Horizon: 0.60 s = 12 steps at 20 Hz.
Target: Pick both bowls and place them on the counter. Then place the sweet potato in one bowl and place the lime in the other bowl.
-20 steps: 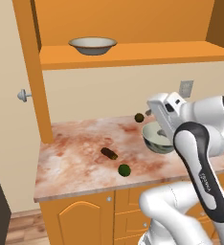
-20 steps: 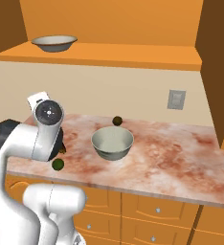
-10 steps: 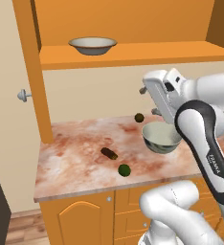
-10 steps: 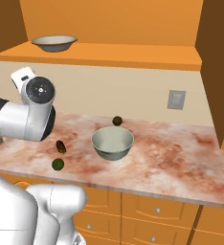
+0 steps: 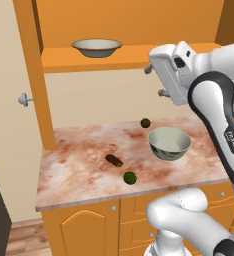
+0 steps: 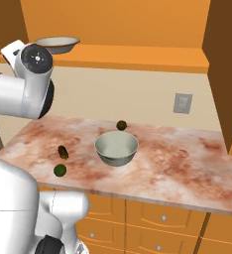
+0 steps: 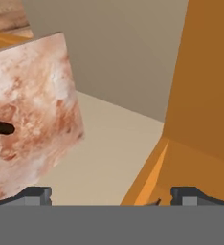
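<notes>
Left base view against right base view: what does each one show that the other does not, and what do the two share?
Left base view adds: a grey knob on the pale panel at the left, and the gripper, high beside the shelf, open and empty.
Right base view adds: a wall socket above the counter.
Both share: the cream bowl on the shelf, the grey-green bowl on the counter, and the sweet potato, the lime and a dull olive-brown ball, all lying loose on the counter.
</notes>
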Motion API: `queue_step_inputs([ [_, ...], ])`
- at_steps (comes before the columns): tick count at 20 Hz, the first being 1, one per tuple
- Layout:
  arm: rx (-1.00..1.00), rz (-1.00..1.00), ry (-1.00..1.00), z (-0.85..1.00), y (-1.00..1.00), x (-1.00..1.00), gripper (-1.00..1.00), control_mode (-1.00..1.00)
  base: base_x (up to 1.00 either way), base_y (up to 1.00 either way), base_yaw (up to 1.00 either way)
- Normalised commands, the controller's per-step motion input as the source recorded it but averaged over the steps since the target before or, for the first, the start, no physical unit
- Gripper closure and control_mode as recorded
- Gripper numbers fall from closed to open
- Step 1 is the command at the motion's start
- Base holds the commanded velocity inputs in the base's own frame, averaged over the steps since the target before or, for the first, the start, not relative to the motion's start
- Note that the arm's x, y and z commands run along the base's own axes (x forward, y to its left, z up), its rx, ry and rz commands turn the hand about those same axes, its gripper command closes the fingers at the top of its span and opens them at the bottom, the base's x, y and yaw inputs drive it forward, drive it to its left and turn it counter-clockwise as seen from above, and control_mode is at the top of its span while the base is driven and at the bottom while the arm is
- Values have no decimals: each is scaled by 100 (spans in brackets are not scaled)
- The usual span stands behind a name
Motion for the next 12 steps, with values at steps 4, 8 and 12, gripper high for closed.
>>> queue_step_inputs([
  [4, -2, 5, 0, 40, 3, 19, -100, -100, 0, 0, 0],
  [8, 0, 0, 0, 0, 0, 7, -100, -100, 0, 0, 0],
  [12, 0, 0, 3, 2, 0, 49, -100, -100, 0, 0, 0],
])
